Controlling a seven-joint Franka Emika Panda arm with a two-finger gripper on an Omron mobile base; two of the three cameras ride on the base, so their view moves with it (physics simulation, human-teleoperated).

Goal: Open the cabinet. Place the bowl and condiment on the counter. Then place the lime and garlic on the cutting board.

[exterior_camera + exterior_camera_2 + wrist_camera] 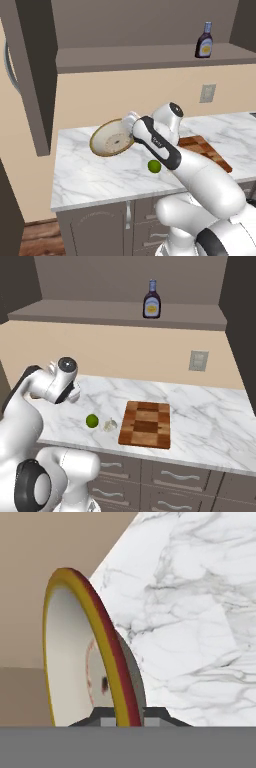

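Gripper (129,716) is clamped on the rim of the wide shallow bowl with tan-brown outside and cream-white inside (112,138), one finger on each face of the rim in the hand view, bowl tipped nearly on edge with its inside facing the left base camera. Bowl hangs over the white marble grey-veined desk (95,170), looks just above it, contact can't be told. Step in hand, as I read it: set the bowl down on the desk. To do it well: roll the wrist so the bowl goes level before lowering, else it lands on its rim and rolls or tips; lower slow, release only when the base sits flat. Open room: bare marble below and ahead of the gripper, plenty. Desk front edge is near behind the gripper, side edge off to one side, so keep the drop inboard. Small round bright green lime (92,420) sits close behind the gripper toward the robot, tiny pale whitish garlic bulb (110,425) just beside the lime; don't sweep them on retreat. Checker-pattern reddish-brown wooden cutting board (146,424) lies further off past those two. Small dark purple-brown condiment bottle with pale label (151,301) stands upright on the shelf of the open dark grey-brown wall cabinet (35,85), high above the gripper, not yet fetched.
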